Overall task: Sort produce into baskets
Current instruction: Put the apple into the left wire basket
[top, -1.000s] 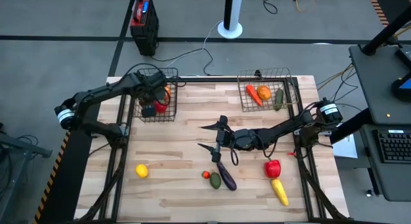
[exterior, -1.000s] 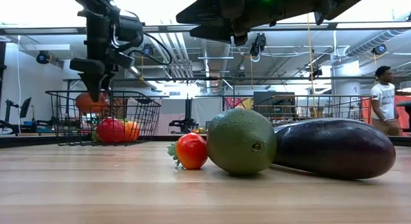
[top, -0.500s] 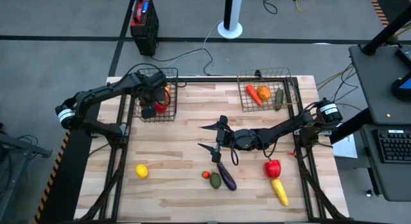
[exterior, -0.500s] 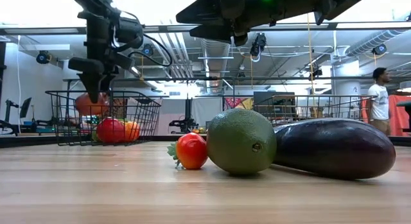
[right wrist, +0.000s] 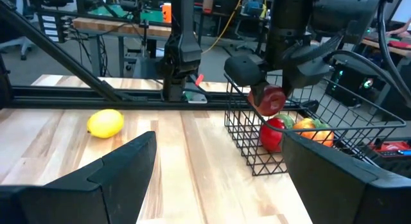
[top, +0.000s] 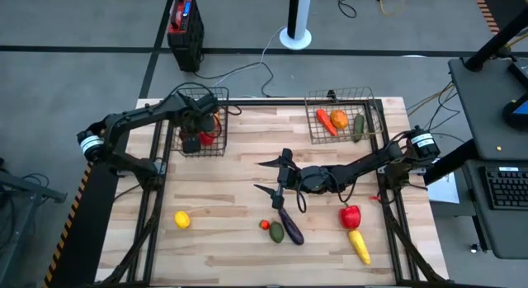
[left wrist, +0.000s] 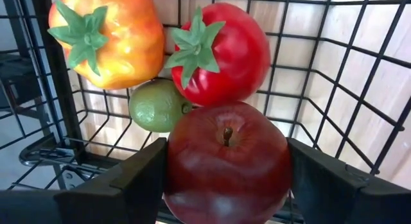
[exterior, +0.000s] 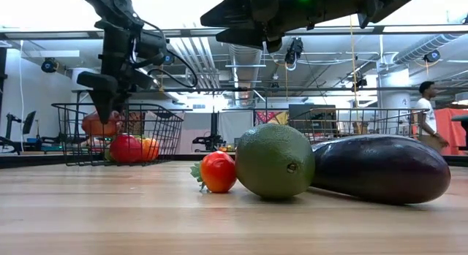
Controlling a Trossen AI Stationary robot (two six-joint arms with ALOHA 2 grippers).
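Over the left basket [top: 200,120], a red apple [left wrist: 226,166] sits between left fingers [left wrist: 131,185].

My overhead picture is evenly lit, with soft shadows on the table [top: 247,164]. At table height, bright ceiling lights wash out the background, and the arms are dark silhouettes. Glare shines on the apple [left wrist: 226,163], and the fingers [left wrist: 122,185] beside it look blurred.

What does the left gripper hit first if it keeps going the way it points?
Holding the dark red apple, the left gripper points down into the left basket. The apple would probably meet the lime and red tomato first, before the jaws touch anything. Depth is unclear.
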